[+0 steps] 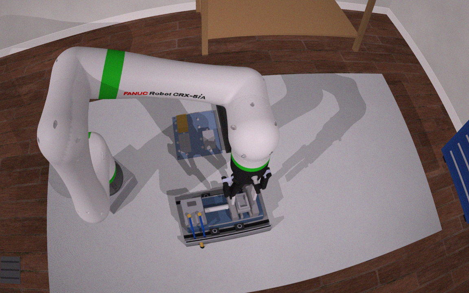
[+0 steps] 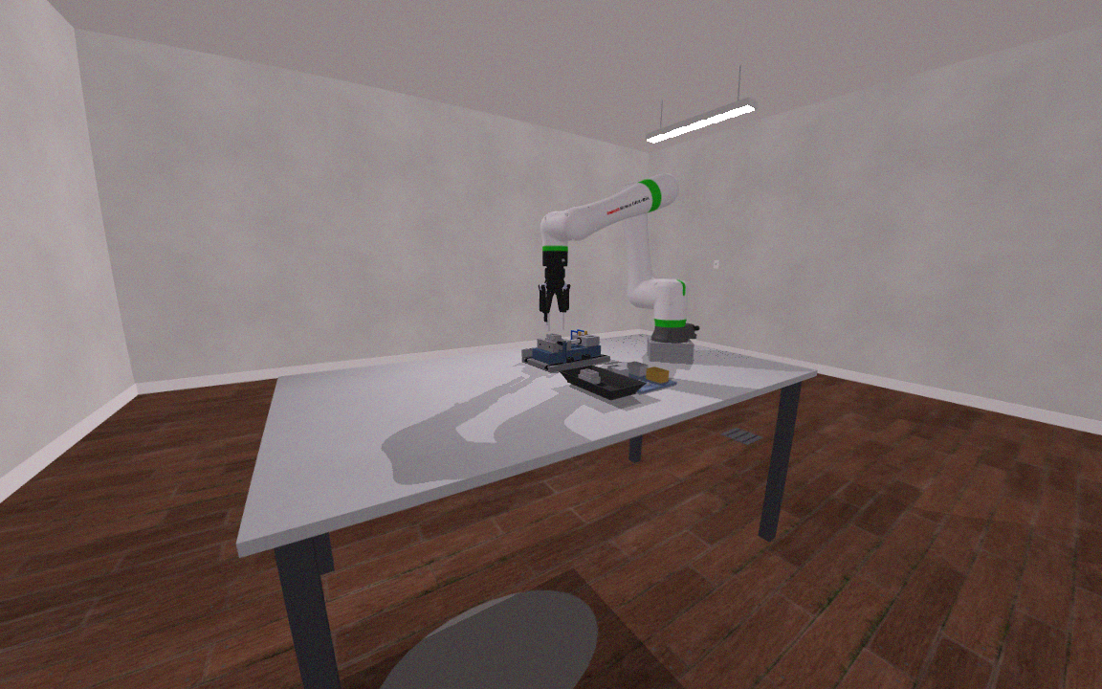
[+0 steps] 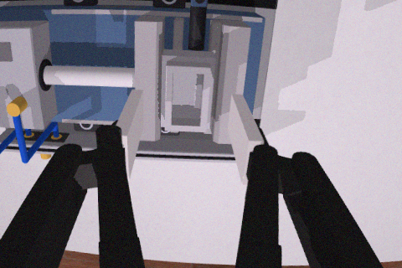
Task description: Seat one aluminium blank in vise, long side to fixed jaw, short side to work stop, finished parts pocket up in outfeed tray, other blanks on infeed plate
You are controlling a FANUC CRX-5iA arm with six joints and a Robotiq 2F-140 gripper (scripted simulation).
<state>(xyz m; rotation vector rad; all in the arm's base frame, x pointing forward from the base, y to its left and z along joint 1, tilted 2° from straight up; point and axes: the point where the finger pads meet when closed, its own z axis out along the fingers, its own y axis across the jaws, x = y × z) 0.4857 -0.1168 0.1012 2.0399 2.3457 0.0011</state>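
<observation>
In the vise [image 3: 140, 56] opening, a pale grey finished part [image 3: 187, 97] is sitting pocket up between the two blocks. The gripper [image 3: 190, 131] is hanging above it, fingers part-open and holding nothing. The exterior view is showing the outfeed tray [image 2: 602, 383], mostly hidden under the arm from the top.

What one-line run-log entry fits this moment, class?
arm: above vise | jaws: part open, empty | vise: pocketed part inside | next: likely grasp part
</observation>
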